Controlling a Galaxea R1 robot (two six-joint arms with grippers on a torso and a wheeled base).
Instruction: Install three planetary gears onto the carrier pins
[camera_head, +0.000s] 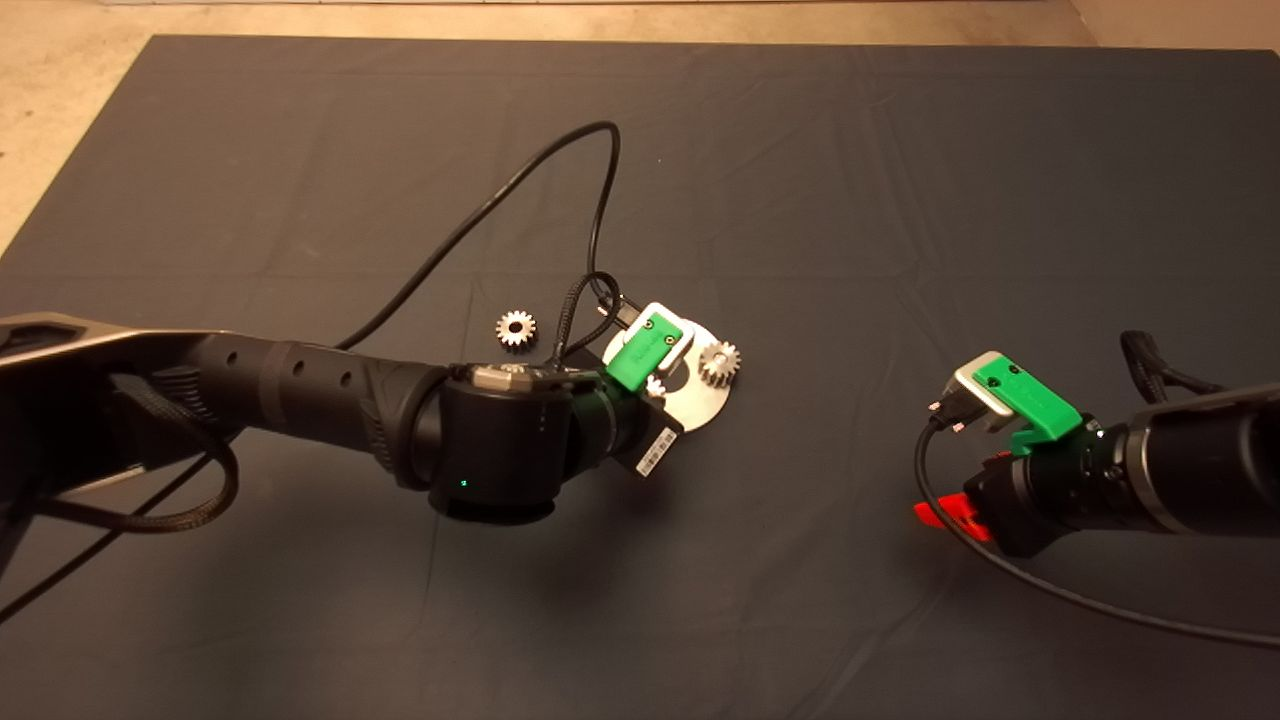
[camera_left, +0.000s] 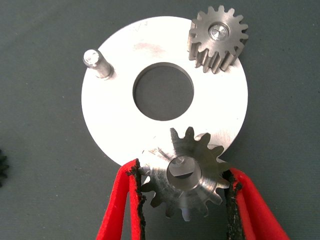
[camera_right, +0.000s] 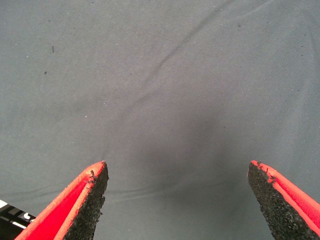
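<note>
Here your left hand (camera_left: 183, 192) grips a gear (camera_left: 186, 175) tilted over the disc (camera_left: 112, 120); bore off its pin, it may jam; right hand (camera_right: 177, 200) open, idle.

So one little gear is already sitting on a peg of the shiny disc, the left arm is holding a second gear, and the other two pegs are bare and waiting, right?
Almost. The seated gear and the held gear in the left end effector are right, but the left wrist view shows only one bare peg on the disc.
</note>
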